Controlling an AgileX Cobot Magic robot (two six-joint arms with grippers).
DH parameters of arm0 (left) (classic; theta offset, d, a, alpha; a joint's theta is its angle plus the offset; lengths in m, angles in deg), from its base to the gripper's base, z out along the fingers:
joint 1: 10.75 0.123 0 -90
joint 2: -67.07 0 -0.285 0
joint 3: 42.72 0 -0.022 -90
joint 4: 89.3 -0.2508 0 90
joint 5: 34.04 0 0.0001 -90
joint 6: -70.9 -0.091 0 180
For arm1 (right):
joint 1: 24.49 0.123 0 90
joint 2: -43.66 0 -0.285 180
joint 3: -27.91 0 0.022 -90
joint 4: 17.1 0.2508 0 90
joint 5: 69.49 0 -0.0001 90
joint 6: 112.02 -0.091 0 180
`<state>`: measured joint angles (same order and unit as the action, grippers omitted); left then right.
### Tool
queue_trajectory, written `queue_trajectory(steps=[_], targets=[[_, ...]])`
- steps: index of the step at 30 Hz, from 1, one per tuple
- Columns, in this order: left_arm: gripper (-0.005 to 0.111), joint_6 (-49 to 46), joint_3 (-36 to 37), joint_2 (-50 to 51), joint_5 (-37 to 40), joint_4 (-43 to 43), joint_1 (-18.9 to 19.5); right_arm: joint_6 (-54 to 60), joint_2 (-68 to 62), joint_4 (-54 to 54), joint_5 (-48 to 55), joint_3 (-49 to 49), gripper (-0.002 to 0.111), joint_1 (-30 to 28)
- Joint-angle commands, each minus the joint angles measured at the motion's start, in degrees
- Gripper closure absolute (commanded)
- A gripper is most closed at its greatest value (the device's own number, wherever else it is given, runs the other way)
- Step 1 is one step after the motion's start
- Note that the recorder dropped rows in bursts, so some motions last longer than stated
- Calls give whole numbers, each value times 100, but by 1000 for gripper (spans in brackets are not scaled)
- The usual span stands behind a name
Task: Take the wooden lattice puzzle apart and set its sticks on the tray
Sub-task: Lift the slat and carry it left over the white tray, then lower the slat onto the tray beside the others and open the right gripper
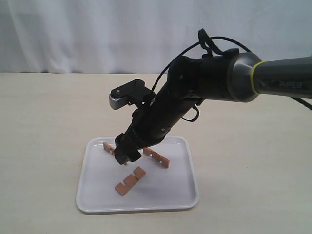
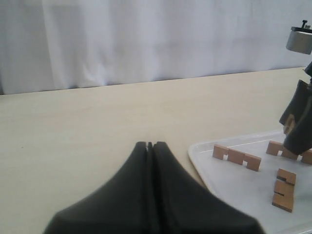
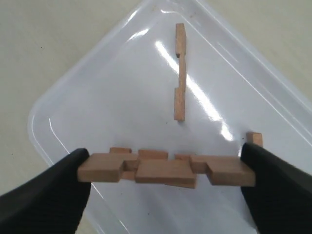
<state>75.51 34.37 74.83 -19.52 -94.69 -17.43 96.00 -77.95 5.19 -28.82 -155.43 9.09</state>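
Observation:
No assembled lattice puzzle is in view; only separate sticks show. My right gripper point(image 3: 165, 163) point(image 1: 123, 157) is shut on one notched stick point(image 3: 165, 171), held by its two ends low over the white tray point(image 3: 122, 97) point(image 1: 165, 191). A second stick point(image 3: 146, 155) lies on the tray just behind it. A third stick point(image 3: 180, 73) point(image 1: 130, 181) lies further out, and one point(image 1: 157, 157) sits beside the gripper. My left gripper point(image 2: 150, 145) is shut and empty over the bare table beside the tray point(image 2: 234, 190). It does not show in the exterior view.
The right arm point(image 1: 209, 78) slants down from the right over the tray's back half. A white curtain point(image 1: 97, 34) closes off the far side of the beige table point(image 1: 44, 122).

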Motion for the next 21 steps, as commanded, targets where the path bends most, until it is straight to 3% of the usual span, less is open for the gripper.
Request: queue_trajectory(steps=[1,21], targets=[[107,18,13,2,-63,2,-6,131,-71,109,-60,30,104,6],[107,18,13,2,-63,2,-6,625,-435,728,-892,-6,104,122]])
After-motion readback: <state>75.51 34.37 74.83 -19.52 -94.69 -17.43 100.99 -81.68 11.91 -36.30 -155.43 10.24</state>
